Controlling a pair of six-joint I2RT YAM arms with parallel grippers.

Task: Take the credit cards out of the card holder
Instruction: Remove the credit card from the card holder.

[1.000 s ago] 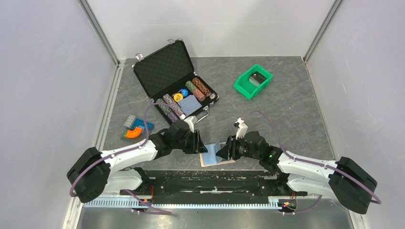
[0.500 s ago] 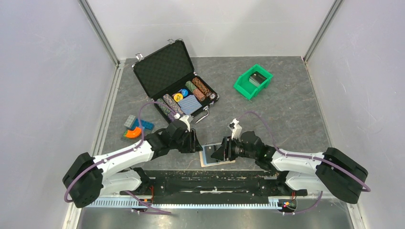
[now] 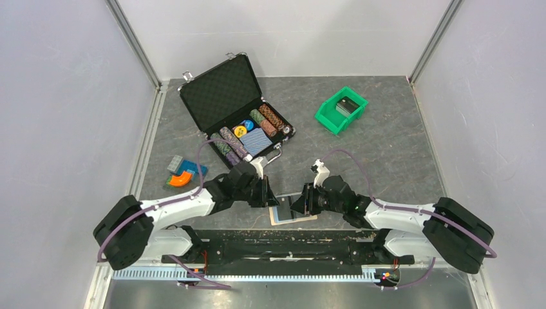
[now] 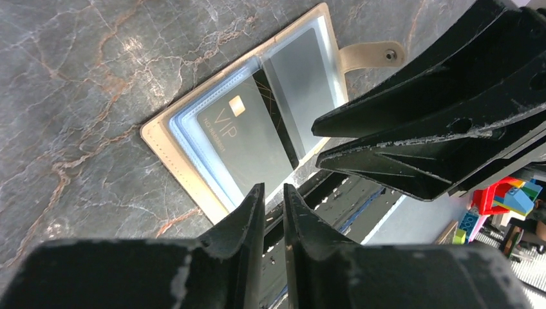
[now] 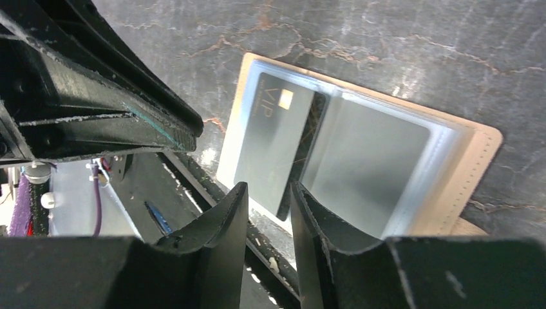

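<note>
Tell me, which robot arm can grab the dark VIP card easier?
Probably the right. In its wrist view the near corner of the dark VIP card points into the gap of the right gripper. The left gripper is near too, but its fingers are nearly together.

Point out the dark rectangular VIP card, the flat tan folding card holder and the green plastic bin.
dark rectangular VIP card (image 4: 248, 138): left wrist view, middle of its face.
flat tan folding card holder (image 4: 156, 138): left wrist view, bare tan border.
green plastic bin (image 3: 327, 122): top external view, near wall.
</note>
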